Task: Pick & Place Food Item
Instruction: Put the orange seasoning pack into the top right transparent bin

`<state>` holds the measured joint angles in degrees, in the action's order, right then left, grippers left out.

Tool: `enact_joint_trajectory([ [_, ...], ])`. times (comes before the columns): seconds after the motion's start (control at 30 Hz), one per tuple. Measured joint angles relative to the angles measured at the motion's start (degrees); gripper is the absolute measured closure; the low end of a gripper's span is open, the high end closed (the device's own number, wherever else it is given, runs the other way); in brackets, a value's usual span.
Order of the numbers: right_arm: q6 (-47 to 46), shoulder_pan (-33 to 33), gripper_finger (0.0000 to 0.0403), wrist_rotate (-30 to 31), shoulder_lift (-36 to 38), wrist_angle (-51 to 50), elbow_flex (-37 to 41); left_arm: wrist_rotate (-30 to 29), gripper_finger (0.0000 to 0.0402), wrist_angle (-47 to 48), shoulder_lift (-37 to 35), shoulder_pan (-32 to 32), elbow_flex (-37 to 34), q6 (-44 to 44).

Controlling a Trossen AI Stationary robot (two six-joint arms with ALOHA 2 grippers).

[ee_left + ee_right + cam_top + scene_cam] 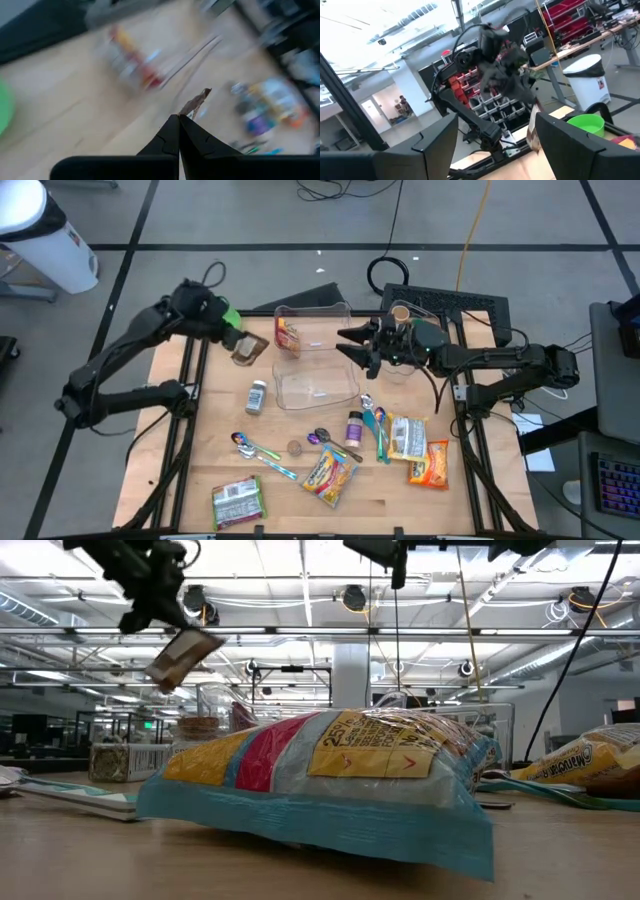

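Note:
My left gripper [236, 340] is high above the table's far left part and is shut on a small brown packet [250, 350], which also shows in the low view [185, 655]. A clear plastic container [315, 370] lies at the table's middle, with a red and yellow food packet [288, 333] in its far end. My right gripper [350, 346] hovers open and empty over the container's right rim, and its fingers show wide apart in the right wrist view [495, 145]. My left gripper pinches the brown packet by one edge [186, 111] between its two shut fingers. The fingers slant down from the table's left. The packet sticks out beyond the fingertips, tilted and lifted well clear of the table [170, 665].
A green bowl [230, 317] stands behind my left gripper. Nearer lie a small jar [257, 397], spoons [262, 452], a purple bottle [355, 423] and snack packets [329, 473], [238, 502], [407, 436], [430, 463]. A cup [401, 315] stands at the far right.

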<state>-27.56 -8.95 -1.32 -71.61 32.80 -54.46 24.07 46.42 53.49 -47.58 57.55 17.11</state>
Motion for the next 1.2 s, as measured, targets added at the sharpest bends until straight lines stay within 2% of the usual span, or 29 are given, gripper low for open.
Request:
enact_joint_trajectory([
  [0.17,-1.7,0.2,0.0145,-0.2,0.0,-2.2,-1.0,0.1,0.0401,-10.2,-0.3,4.4,0.9,4.5],
  [0.33,4.4,1.5,0.0145,-0.2,-1.8,-12.7,-8.1,-2.3,0.0401,-20.8,1.8,10.9,0.9,8.8],
  [0.47,8.2,1.7,0.0145,-0.4,-4.9,-22.2,-15.6,-6.5,0.0401,-25.0,4.1,15.9,0.9,9.1],
  [0.67,12.8,1.7,0.0145,-0.5,-9.0,-27.9,-23.3,-9.8,0.0401,-29.4,8.4,22.5,0.9,9.2],
  [0.83,12.6,1.7,0.0145,-2.1,-11.6,-29.1,-24.1,-12.2,0.0401,-33.9,10.8,26.9,0.9,9.4],
  [1.0,10.7,1.5,0.0145,-4.8,-13.7,-29.2,-24.1,-12.8,0.0401,-36.4,11.5,28.7,0.9,10.1],
  [1.2,10.3,1.6,0.0145,-3.3,-14.6,-29.7,-24.1,-13.6,0.0401,-36.3,11.4,30.2,0.9,9.7],
])
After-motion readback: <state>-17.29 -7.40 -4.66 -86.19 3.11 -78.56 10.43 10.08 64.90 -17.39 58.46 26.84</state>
